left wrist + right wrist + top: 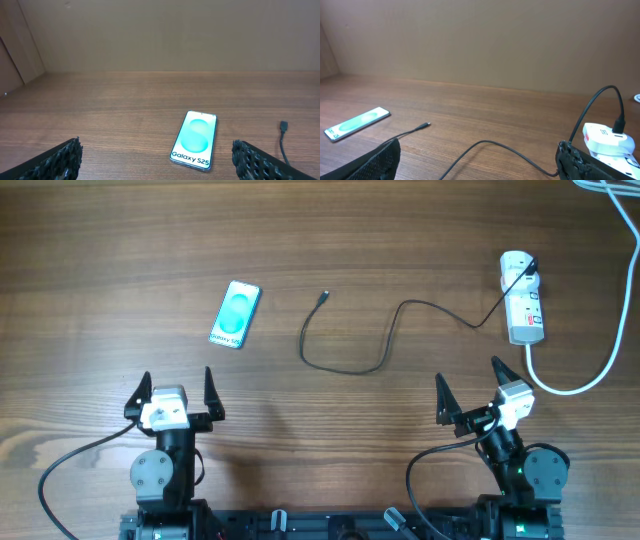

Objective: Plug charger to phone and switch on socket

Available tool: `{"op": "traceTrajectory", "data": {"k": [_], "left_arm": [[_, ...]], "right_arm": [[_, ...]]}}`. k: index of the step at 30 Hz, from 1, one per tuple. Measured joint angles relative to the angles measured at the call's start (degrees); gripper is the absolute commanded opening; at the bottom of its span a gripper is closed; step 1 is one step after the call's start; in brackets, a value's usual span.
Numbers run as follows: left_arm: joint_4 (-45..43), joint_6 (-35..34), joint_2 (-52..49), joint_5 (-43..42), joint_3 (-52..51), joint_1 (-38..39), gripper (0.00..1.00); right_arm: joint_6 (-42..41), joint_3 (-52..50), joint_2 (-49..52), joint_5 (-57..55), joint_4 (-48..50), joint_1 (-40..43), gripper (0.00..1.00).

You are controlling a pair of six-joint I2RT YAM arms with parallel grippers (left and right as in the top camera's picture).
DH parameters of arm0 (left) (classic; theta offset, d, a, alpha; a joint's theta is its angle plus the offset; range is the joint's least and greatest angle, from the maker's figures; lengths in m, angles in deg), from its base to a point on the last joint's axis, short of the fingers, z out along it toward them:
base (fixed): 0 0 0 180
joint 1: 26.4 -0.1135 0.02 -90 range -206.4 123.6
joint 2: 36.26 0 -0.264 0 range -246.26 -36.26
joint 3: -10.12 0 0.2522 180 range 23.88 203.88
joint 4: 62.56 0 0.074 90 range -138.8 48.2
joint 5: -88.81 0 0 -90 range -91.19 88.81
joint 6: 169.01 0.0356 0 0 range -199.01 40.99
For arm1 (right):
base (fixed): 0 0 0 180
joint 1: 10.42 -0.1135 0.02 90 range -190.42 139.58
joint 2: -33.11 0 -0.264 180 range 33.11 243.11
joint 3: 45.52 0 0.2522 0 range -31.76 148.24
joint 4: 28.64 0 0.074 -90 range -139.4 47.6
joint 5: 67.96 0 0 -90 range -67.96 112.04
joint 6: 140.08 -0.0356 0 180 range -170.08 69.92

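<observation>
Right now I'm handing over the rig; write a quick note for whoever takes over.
Left gripper: open, empty, near its base.
Right gripper: open, empty, near its base.
Galaxy S25 phone: screen-up and lit, ahead of the left gripper.
Charger cable: connector lies free on the table right of the phone, not touching it; plug sits in the power strip at far right.
Done: plug in strip. Left: connector into phone, then the strip's switch, whose state I cannot read.

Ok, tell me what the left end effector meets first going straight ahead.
Hard to say; the phone is lying ahead and a little right of the left end effector centre line, but depth is unclear, so I can't tell whether it would be clipped or passed over.
</observation>
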Motion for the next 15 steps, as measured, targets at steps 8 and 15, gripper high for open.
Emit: {"op": "traceTrajectory", "data": {"k": [8,15], "left_arm": [[0.0,0.0,0.0,0.0,0.0,0.0,1.0],[0.0,0.0,0.0,0.0,0.0,0.0,1.0]], "right_arm": [[0.0,0.0,0.0,0.0,0.0,0.0,1.0],[0.0,0.0,0.0,0.0,0.0,0.0,0.99]]}}
